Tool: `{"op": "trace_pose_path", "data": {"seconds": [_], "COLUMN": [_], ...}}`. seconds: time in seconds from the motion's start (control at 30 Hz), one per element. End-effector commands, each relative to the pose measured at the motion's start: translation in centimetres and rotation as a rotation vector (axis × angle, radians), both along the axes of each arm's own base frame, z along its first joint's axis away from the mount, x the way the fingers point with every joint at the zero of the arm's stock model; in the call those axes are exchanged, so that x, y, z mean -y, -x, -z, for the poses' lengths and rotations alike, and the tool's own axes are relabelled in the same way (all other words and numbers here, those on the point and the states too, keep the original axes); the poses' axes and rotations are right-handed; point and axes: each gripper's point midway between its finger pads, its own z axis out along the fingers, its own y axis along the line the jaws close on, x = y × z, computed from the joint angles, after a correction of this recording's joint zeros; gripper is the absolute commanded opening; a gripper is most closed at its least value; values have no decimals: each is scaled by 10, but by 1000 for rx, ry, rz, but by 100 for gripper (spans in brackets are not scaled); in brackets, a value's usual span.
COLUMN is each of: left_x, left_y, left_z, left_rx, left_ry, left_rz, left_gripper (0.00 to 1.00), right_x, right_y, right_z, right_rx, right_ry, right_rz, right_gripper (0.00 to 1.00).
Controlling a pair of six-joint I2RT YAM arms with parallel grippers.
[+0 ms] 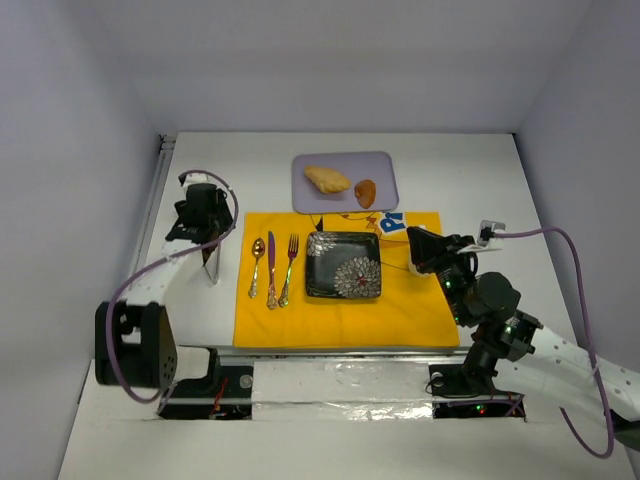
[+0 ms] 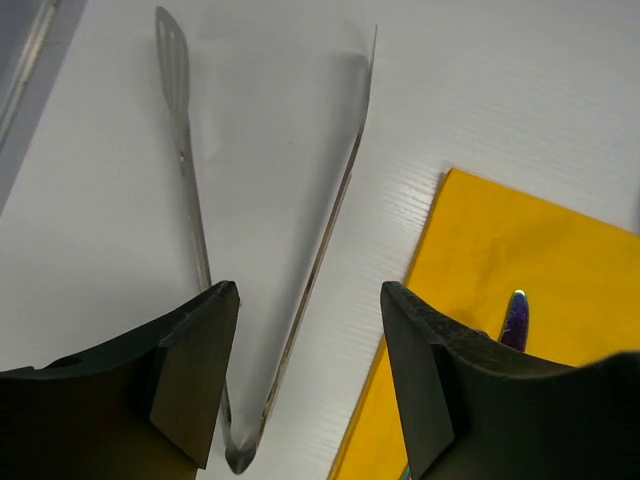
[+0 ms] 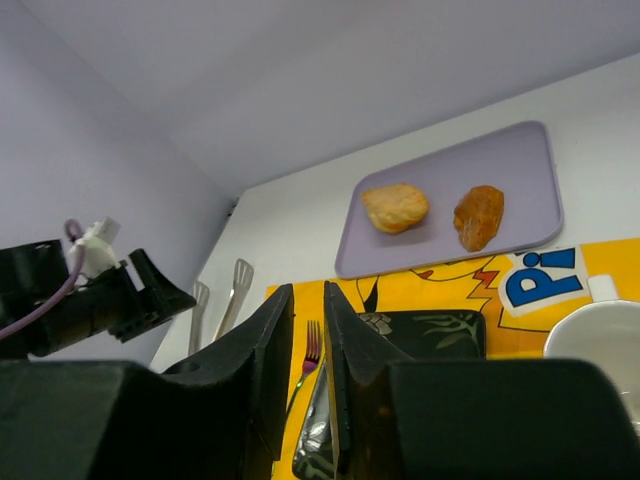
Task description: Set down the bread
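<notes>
Hovering left gripper, jaws spread, over the tongs by the table's left edge. Drop lower and squeeze both arms just above the hinge. Bread sits on the tray at the far edge. Right gripper barely parted, empty.

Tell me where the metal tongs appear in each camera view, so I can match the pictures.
Top external: the metal tongs lie at the left, just left of the yellow placemat.
Left wrist: in the centre, spread in a V, with the placemat at right.
Right wrist: only their tips show, left of centre, beside the placemat.
Shared landmark: the yellow placemat.
</notes>
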Motion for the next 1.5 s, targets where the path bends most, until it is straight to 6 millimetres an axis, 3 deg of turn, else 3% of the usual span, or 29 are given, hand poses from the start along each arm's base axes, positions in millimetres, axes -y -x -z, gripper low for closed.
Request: {"op": "trace_pose_path", "data": {"seconds": [0.0,0.03,0.2,0.27,0.33,0.43,0.6,0.77,0.83,0.9,1.0,1.1,1.13,1.2,1.23,1.3,1.33,1.4,1.43,1.47], "left_x": [10,10,6,-2,-9,-4,-1,-2,-3,-5,-8,-2,0,4,6,6,6,9,20,29], "left_y": [-27,-30,-60,-68,-71,-79,-85,-90,-90,-91,-90,-94,-94,-94,-89,-82,-72,-59,-48,-41], "left_z": [-4,9,11,26,49,67,79,86,89,86,71,34,4,-26,-59,-89,-118,-140,-169,-177], "left_rx": [-5,-40,-33,-76,-142,-185,-211,-227,-231,-231,-205,-112,-36,62,143,214,283,347,435,468], "left_ry": [7,3,-39,-66,-92,-83,-80,-88,-93,-103,-109,-69,-52,-18,0,11,16,36,78,112], "left_rz": [63,63,46,25,20,45,62,59,57,43,33,33,34,35,44,42,47,64,122,166], "left_gripper": [56,55,53,52,50,44,41,23,0,0,0,0,0,0,0,0,0,0,0,0], "right_x": [3,2,2,5,7,6,3,3,2,3,1,0,0,-6,-8,-19,-26,-46,-53,-59], "right_y": [-1,-1,-2,-2,-2,-1,-3,-5,-4,-5,-4,-6,-6,-6,-6,-5,-3,5,6,8], "right_z": [-12,-12,-12,-11,-12,-13,-10,-9,-8,-6,-8,-5,-5,-5,-3,-5,-8,-12,-12,-12], "right_rx": [12,12,9,8,8,15,8,4,4,2,5,6,8,8,5,14,23,44,46,46], "right_ry": [-40,-38,-36,-33,-33,-38,-26,-23,-18,-17,-16,-12,-13,1,12,49,56,69,73,71], "right_rz": [14,10,16,30,39,28,28,35,31,40,25,32,29,10,5,-46,-83,-193,-221,-251], "right_gripper": [25,27,27,28,28,28,28,28,28,28,28,28,28,29,34,47,64,79,91,96]}}
